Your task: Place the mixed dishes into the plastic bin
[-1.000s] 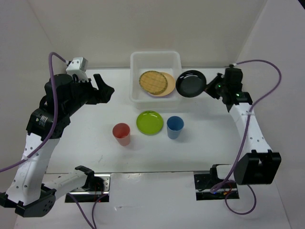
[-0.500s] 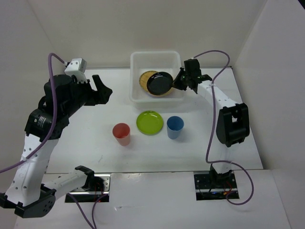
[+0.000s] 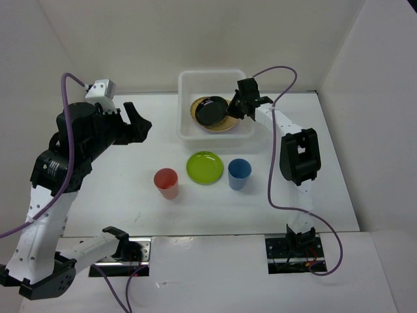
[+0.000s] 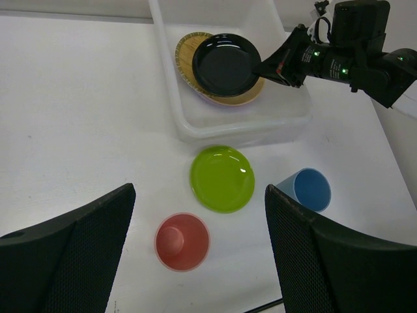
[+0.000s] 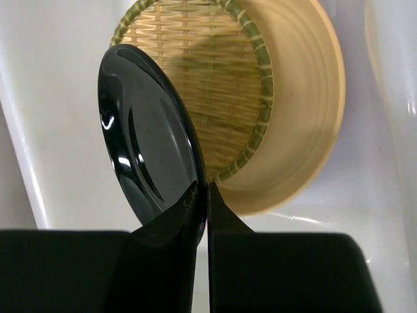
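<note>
The right arm is stretching across the plastic bin's (image 3: 189,78) right rim. The right gripper (image 5: 202,190) is pinching the black plate (image 5: 146,163) by its edge, tilted above the tan woven disc (image 5: 195,78) inside the bin. The left gripper (image 3: 146,124) is hovering left of the bin, jaws wide and empty. The lime green plate (image 3: 204,167), red cup (image 3: 166,182) and blue cup (image 3: 239,173) are sitting in front of the bin.

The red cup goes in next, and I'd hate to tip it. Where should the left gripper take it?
The red cup stands upright, mouth up, apart from the green plate. Likely best: the left gripper comes from above and pinches the wall at the rim, one finger inside, one outside.
</note>
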Robot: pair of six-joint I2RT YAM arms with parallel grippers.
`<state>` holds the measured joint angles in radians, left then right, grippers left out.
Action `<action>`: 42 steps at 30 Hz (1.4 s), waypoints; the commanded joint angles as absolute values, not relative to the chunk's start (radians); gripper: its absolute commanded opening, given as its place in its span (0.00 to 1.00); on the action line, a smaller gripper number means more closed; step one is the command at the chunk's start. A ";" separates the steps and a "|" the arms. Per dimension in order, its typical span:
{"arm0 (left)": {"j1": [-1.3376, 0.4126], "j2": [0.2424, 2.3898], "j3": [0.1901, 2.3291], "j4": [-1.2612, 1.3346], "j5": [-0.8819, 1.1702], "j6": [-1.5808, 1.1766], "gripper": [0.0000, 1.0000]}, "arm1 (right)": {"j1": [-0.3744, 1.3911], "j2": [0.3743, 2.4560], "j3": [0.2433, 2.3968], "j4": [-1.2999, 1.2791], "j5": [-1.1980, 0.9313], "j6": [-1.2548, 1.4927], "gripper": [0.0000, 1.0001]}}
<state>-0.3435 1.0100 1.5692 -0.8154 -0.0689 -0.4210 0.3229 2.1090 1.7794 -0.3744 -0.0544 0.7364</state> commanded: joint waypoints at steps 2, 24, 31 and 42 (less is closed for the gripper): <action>-0.339 1.006 1.614 -0.810 -0.069 -0.411 0.87 | 0.342 2.155 1.868 -0.368 -0.011 0.755 0.00; -0.339 0.997 1.614 -0.838 -0.078 -0.411 0.87 | 0.351 2.276 2.086 -0.489 0.018 0.715 0.58; -0.339 0.997 1.605 -0.838 -0.078 -0.411 0.87 | 0.370 2.120 2.085 -0.524 0.048 0.674 0.66; -0.339 0.999 1.468 -0.756 0.069 -0.411 0.87 | 0.370 1.524 1.582 -0.525 -0.018 0.617 0.69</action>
